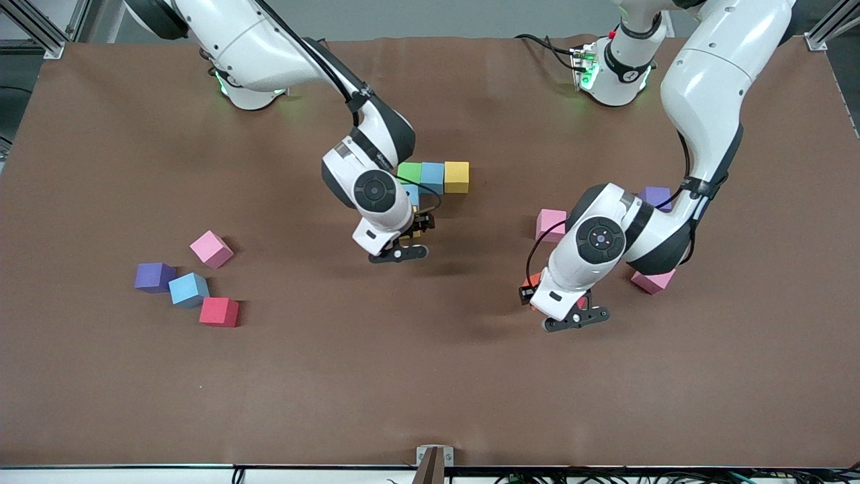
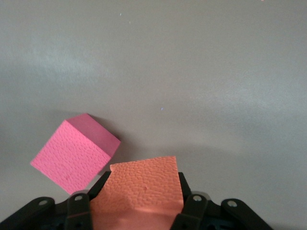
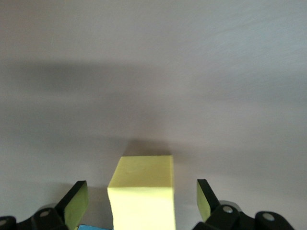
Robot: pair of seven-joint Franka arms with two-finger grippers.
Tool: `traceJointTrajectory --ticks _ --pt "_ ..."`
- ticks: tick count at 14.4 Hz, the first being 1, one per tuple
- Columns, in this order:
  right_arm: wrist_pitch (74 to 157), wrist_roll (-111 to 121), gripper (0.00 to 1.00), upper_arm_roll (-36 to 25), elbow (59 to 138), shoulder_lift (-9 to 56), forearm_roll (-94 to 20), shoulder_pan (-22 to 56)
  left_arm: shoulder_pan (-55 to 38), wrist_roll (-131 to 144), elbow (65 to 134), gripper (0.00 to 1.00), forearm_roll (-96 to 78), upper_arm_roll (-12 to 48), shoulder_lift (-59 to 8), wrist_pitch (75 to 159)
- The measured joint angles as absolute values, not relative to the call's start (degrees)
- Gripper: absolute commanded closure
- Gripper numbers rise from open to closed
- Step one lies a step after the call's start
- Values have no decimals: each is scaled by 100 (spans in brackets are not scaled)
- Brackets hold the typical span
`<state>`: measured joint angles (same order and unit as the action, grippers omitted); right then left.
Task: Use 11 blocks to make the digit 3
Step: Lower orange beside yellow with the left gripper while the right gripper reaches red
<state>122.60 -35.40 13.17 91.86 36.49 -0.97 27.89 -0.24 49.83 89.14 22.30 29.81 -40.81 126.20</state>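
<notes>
We note the brown tabletop (image 1: 430, 376) carrying two arms. The right arm reaches from its base at the top edge to mid-table; the right gripper (image 3: 142, 196) stands with its fingers spread wide, not touching the yellow block (image 3: 144, 191) that sits between them on the mat. We judge this a placement just made: the block lies at the growing figure, whose top row is a green block (image 1: 409, 172), a light blue block (image 1: 433, 177) and a second yellow block (image 1: 457, 176) side by side, with another light blue one partly hidden beneath the arm.

The left gripper (image 2: 136, 203), toward the left arm's end of the table, is clenched on an orange block (image 2: 141, 184), with a pink block (image 2: 76, 155) just beside it on the mat.

Spare blocks: a pink block (image 1: 550, 224) near the left arm; toward the right arm's end, a cluster of pink (image 1: 211, 249), light blue (image 1: 188, 290) and red (image 1: 219, 312), plus a purple cube (image 1: 154, 277).

Judgement: early in the build. Next move calls for the right gripper to lift clear without nudging the row, then the left to bring the orange block in.
</notes>
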Motion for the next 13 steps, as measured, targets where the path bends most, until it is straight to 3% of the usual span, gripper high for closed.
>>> traceJointTrajectory --ticks 6,9,13 --pt "11687 -3603 0 1018 9062 3064 -104 1832 -426 7368 9274 80 2198 3004 -4094 13080" --pt "11514 -3600 0 882 8972 2975 -104 1110 -651 8607 9726 79 2198 3011 -4096 13700" --pt "11507 -3593 0 825 8957 2973 -102 292 -1010 10310 9920 79 2198 3017 -4096 13806"
